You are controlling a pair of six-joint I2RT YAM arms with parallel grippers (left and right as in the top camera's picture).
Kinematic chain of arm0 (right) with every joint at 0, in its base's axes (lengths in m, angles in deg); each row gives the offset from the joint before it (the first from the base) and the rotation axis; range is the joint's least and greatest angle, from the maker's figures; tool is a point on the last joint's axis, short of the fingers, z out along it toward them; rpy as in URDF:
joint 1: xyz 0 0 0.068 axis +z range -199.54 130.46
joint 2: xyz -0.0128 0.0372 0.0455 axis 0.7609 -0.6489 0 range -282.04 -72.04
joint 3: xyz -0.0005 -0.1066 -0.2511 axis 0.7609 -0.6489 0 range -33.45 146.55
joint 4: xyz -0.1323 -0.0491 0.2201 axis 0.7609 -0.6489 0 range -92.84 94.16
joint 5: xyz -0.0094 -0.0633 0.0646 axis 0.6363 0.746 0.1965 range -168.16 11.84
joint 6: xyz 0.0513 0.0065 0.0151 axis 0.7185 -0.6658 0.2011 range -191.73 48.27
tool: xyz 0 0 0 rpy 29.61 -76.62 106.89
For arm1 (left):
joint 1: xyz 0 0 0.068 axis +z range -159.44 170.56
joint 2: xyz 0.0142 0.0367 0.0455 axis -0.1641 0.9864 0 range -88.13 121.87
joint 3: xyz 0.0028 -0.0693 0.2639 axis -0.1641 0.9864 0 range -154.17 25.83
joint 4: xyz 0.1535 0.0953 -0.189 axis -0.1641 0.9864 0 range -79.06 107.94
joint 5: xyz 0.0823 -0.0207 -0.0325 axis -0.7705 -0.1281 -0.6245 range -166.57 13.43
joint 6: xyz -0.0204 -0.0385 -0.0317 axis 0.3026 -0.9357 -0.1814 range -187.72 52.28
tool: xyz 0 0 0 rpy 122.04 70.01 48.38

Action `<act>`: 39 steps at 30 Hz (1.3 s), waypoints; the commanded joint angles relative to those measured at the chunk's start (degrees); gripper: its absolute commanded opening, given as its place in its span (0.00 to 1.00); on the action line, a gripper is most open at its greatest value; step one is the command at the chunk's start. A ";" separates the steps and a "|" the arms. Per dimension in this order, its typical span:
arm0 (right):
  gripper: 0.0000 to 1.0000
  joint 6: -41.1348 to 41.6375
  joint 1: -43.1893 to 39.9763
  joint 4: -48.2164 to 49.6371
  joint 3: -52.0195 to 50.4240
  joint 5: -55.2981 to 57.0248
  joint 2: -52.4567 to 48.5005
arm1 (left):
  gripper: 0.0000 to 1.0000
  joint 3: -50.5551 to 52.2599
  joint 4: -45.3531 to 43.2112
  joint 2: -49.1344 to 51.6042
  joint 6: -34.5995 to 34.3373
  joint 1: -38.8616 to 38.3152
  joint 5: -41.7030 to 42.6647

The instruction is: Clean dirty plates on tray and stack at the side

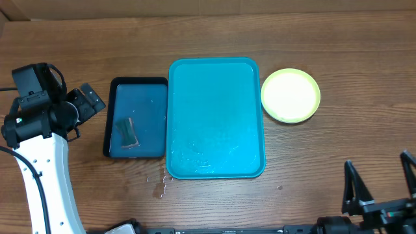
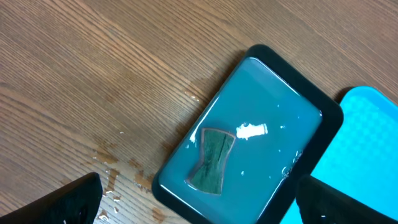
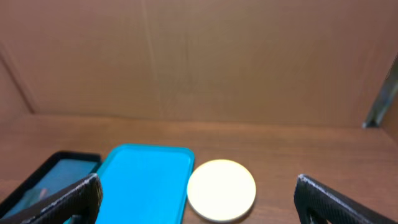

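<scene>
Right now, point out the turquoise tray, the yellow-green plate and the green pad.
turquoise tray [image 1: 214, 110], overhead view, bare floor.
yellow-green plate [image 1: 290, 94], overhead view, pale centre.
green pad [image 2: 211, 160], left wrist view, its middle.

Lab setup: wooden table, cardboard backdrop

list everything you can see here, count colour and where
turquoise tray: one, bright turquoise, table centre, no plates on it, a few wet spots
plates: one disc seen from above, stack height unclear, yellow-green rim, pale centre, right of the turquoise tray
navy tray: one, dark navy, holds water, touching the turquoise tray's left side
sponge-like piece: one, grey-green, in the navy tray
water drops: several, on the table before the trays
left fingers: two, black, open, left of the navy tray
right fingers: two, black, open, near right corner
</scene>
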 commanded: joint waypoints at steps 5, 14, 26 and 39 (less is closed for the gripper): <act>1.00 -0.13 -1.97 12.96 -20.65 -2.34 12.41 | 1.00 -0.70 -0.02 0.39 -0.55 -0.07 0.20; 1.00 0.02 -1.97 46.82 -43.85 -6.08 21.81 | 1.00 -0.70 -0.02 0.39 -0.55 -0.07 0.20; 1.00 7.96 -2.03 75.87 -64.24 -2.97 21.79 | 1.00 -0.70 -0.02 0.39 -0.55 -0.07 0.20; 1.00 14.97 -2.01 66.73 -73.68 3.67 21.84 | 1.00 -0.70 -0.02 0.39 -0.55 -0.07 0.20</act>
